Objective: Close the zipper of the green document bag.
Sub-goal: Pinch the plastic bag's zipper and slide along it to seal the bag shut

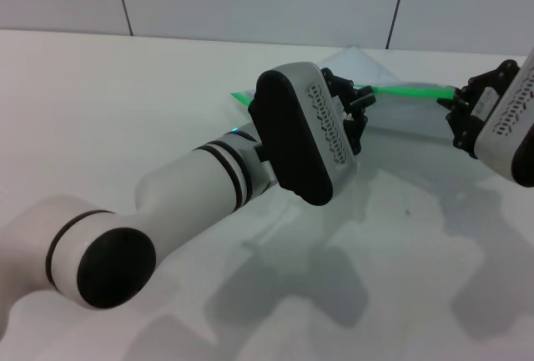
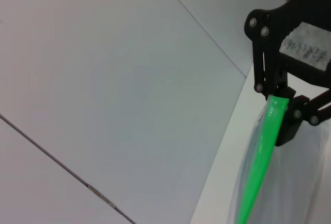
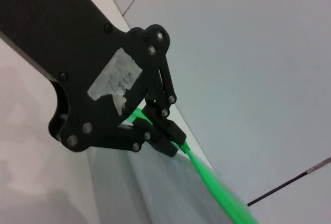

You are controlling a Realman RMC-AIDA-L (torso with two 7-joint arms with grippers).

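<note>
Head view: the document bag (image 1: 392,111) is held up above the counter (image 1: 125,111); left claw (image 1: 355,109) and right claw (image 1: 460,111) pinch its green zipper (image 1: 409,90).
Left wrist: right claw (image 2: 282,113) clenched on the zipper (image 2: 261,157).
Right wrist: left claw (image 3: 165,133) clenched on the zipper (image 3: 212,177).
Advice: keep the strip taut, slide steadily along it.

From the head we look forward and down across the table (image 1: 100,111) toward the wall beyond the zipper (image 1: 409,90). Our left wrist camera sits close beside the zipper (image 2: 261,157), sighting along it to the right gripper (image 2: 282,107). Our right wrist camera, equally close, faces back along the same strip (image 3: 217,190) to the left gripper (image 3: 165,133).
</note>
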